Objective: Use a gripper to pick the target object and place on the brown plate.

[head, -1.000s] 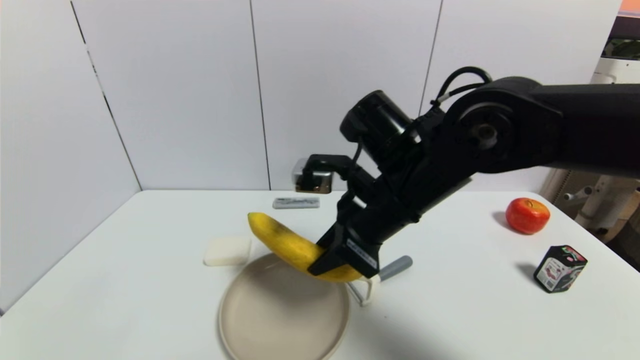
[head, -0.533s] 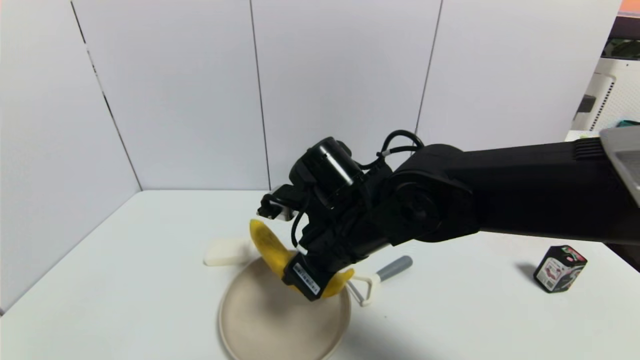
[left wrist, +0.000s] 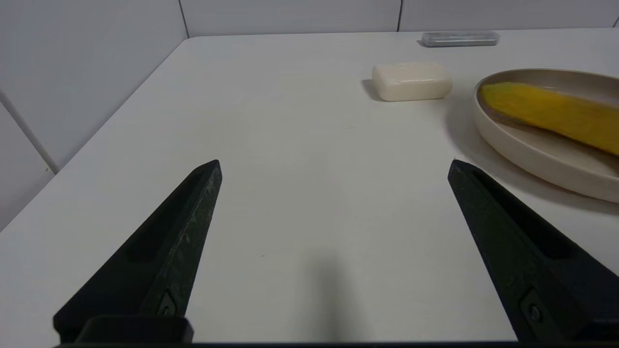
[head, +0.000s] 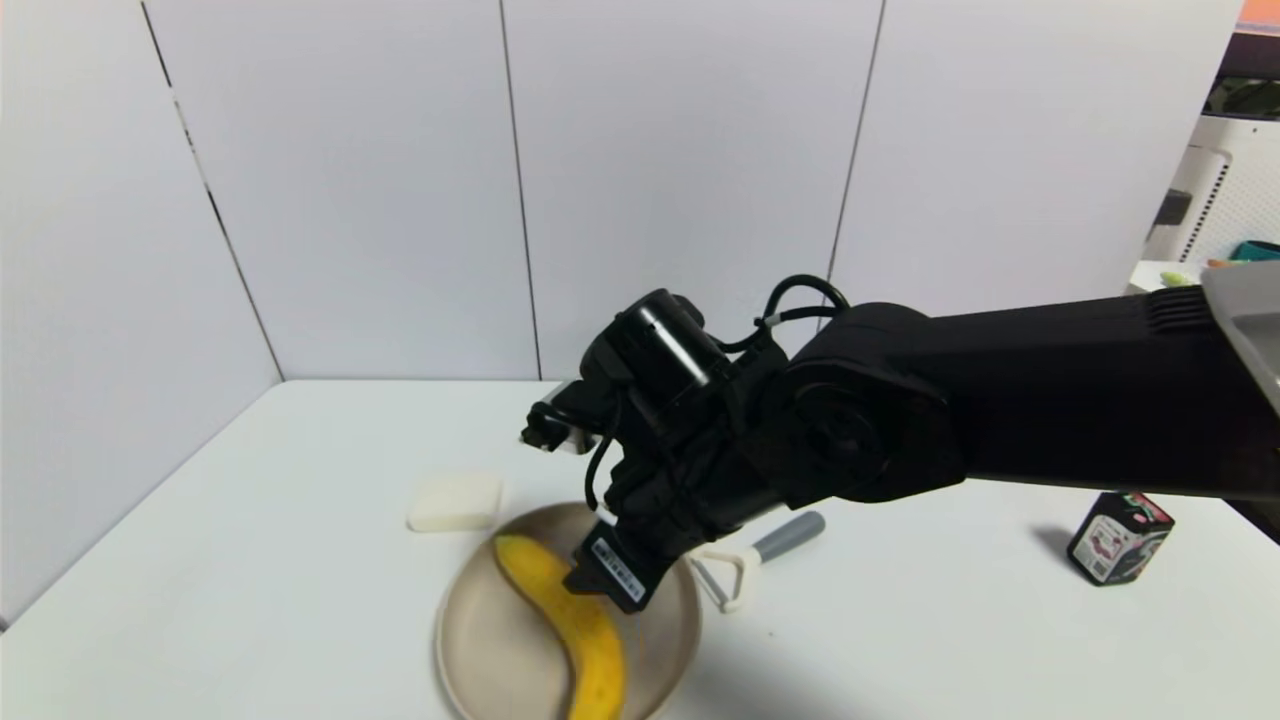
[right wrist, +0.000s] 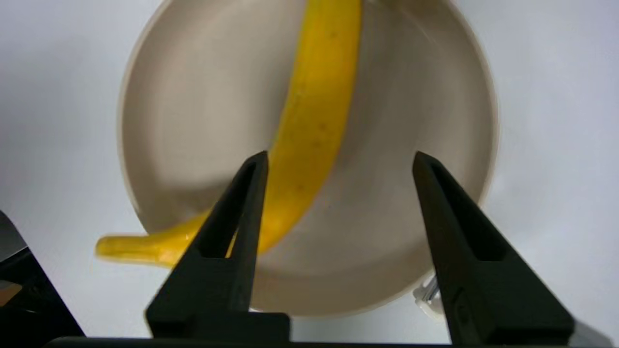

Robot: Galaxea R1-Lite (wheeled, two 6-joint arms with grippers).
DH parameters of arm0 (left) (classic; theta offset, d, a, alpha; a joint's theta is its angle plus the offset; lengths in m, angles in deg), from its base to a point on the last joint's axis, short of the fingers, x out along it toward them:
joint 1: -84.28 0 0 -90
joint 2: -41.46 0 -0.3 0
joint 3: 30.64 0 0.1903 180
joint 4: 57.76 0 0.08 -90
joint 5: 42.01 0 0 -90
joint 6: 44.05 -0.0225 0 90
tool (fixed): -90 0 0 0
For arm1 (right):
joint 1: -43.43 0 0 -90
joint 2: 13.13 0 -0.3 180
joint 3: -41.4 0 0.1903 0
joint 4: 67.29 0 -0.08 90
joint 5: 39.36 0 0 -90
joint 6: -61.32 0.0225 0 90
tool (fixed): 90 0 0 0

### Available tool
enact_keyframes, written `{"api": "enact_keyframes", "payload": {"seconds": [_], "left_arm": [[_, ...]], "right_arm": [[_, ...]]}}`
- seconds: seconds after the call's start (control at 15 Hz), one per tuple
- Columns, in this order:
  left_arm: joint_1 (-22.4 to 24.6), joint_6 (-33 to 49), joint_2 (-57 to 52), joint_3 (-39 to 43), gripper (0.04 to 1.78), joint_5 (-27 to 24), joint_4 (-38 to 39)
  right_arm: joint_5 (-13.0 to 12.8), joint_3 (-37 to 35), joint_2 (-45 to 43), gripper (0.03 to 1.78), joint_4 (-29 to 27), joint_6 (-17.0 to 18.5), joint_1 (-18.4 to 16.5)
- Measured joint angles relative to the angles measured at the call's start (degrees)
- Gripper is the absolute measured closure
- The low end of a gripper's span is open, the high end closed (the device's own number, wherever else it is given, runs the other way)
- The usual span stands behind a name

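Left gripper [left wrist: 333,169]: It hangs low over the white table [head: 250,520], far to the left of the plate. Its two black fingers [left wrist: 159,261] are spread wide, and nothing is between them. It looks parked.

Cream block [head: 455,501]: It sits on the table just to the left of the plate, not touching it.

Brown plate [head: 470,640]: It is the big round tan dish in the middle, near the front of the table.

Banana [head: 565,625]: It lies in the plate. Its long side runs from the back left of the plate down to the front rim. In the right wrist view one thin end [right wrist: 121,247] sticks out past the rim.

Right gripper [right wrist: 338,159]: It is just above the plate, nearer the banana than the other arm is. Its fingers [right wrist: 237,212] are wide apart and hold nothing.

Banana and jaws: The banana is under the jaws and off to one side, close to one finger. It does not fill the gap. I think it is let go.

What matters next: The arm likely needs to go straight up, so the finger does not bump the banana.

Peeler [head: 740,565]: It lies on the table right beside the plate.

Little black tin [head: 1118,536]: It stands far to the right.
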Motion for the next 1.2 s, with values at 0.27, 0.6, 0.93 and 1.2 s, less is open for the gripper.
{"api": "enact_keyframes", "payload": {"seconds": [0.27,0.6,0.93,1.2], "left_arm": [[0.0,-0.02,0.0,0.0,0.13,-0.02,-0.02],[0.0,-0.02,0.0,0.0,0.13,-0.02,-0.02],[0.0,-0.05,0.0,0.0,0.13,-0.02,0.0],[0.0,-0.02,0.0,0.0,0.13,-0.02,0.0]], "right_arm": [[-0.32,-0.66,-3.94,0.48,-0.33,0.04,0.33],[-3.77,-3.01,-13.68,0.31,-3.75,1.52,-10.25],[-4.02,-19.69,-31.28,0.21,-5.79,2.32,-27.93],[-4.07,-38.97,-49.68,0.16,-3.0,2.62,-41.4]]}}
